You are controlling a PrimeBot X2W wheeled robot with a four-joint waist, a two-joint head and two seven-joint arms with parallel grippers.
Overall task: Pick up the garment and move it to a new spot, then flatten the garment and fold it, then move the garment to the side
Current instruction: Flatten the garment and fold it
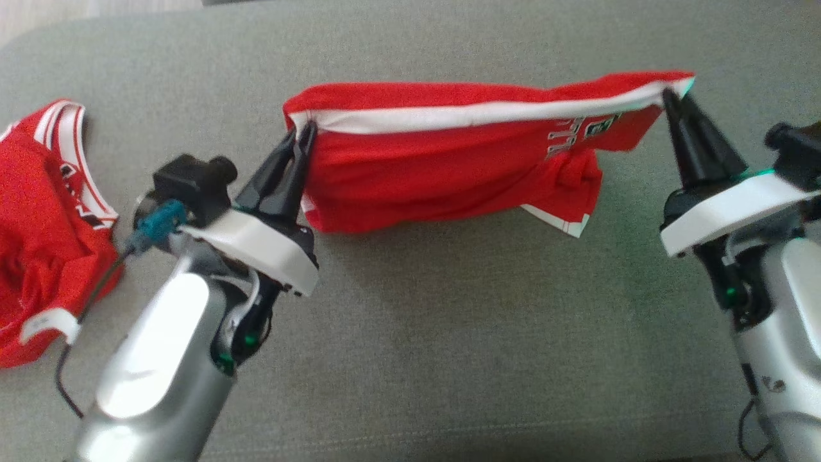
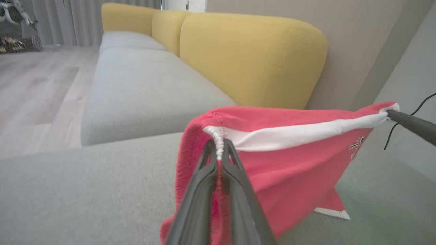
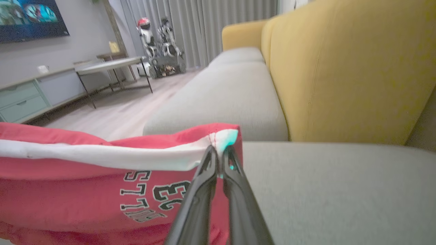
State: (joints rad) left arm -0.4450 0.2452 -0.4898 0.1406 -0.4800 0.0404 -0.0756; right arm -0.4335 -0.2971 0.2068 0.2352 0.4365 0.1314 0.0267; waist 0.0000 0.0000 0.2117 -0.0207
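Note:
The garment (image 1: pixel 442 173) is a red piece with a white hem band and black-and-white lettering, held stretched above the grey sofa seat. My left gripper (image 1: pixel 303 131) is shut on its left corner, pinching the white hem (image 2: pixel 218 144). At the other end my right gripper (image 1: pixel 670 96) is shut on the right corner of the hem (image 3: pixel 219 149). The cloth (image 2: pixel 289 170) hangs down between both grippers, its lower edge touching or near the seat. The lettering (image 3: pixel 153 197) faces the right wrist view.
A second red garment (image 1: pixel 45 224) with white striped trim lies crumpled at the seat's far left. The grey sofa seat (image 1: pixel 449 333) spreads all around. Yellow back cushions (image 2: pixel 252 58) stand behind. A side table (image 3: pixel 109 68) and wooden floor lie beyond the sofa.

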